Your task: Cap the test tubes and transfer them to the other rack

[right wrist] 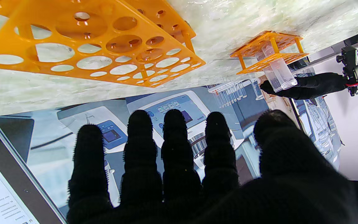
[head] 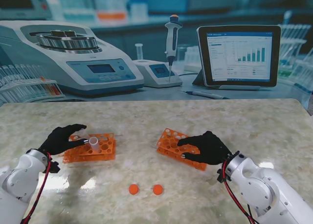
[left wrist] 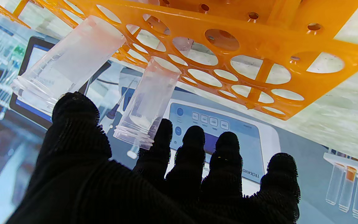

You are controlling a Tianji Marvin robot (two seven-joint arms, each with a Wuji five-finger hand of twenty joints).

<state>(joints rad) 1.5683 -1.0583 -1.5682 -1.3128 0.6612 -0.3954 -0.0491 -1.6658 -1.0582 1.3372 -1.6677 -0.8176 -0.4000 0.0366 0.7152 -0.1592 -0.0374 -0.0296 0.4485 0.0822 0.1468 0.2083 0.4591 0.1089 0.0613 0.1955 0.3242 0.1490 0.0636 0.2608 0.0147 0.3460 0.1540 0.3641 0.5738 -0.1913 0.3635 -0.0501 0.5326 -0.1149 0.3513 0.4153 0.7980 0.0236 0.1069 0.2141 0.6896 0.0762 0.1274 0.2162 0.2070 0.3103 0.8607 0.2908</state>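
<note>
On the marble worktop (head: 205, 116), two clear test tubes (left wrist: 148, 99) stand uncapped in the left orange rack (head: 105, 148), while the right rack (head: 168, 143) holds none that I can see and two orange caps (head: 145, 189) lie nearer to me, between the racks. The left robot hand (head: 62, 139) hovers over its rack, fingers spread and grasping nothing, thumb just beside a tube; the right robot hand (head: 208, 148) rests released over the near end of the other rack. The likely trouble: the tubes sit loose and tilted in wide holes (the left wrist view shows this plainly), so a careless thumb could knock one over, or lift the light rack with it. Pressing a cap on one-handed might also shove the rack sideways.
</note>
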